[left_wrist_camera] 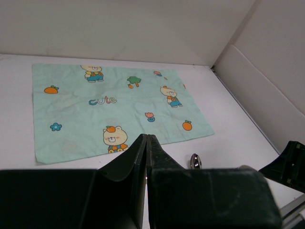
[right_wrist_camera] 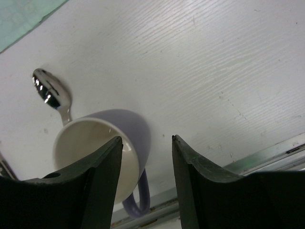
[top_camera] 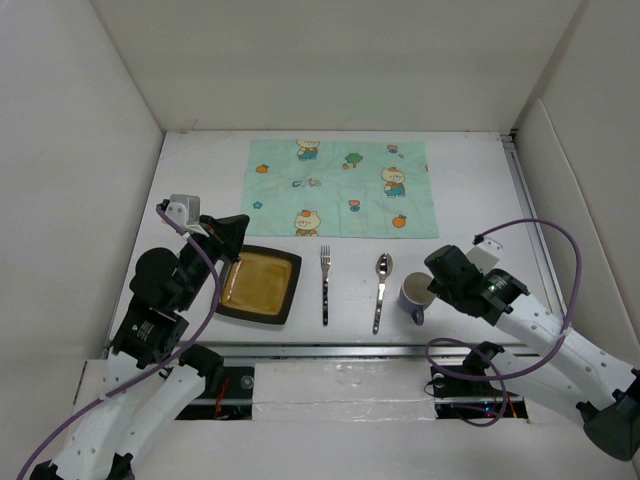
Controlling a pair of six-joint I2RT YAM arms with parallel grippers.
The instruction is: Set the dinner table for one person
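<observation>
The white dinner table holds a black square plate with an amber inside, a fork, a spoon and a purple mug with a white inside in a row near the front. My left gripper is shut and empty, hovering over the plate's back left corner; its closed tips point toward the cloth. My right gripper is open over the mug, one finger over the mug's mouth, the other outside its wall. The mug's handle points to the front rail.
A mint-green cartoon-print cloth lies flat at the back centre, also seen in the left wrist view. A silver rail runs along the table's near edge. White walls enclose the left, back and right sides. The spoon's bowl lies beside the mug.
</observation>
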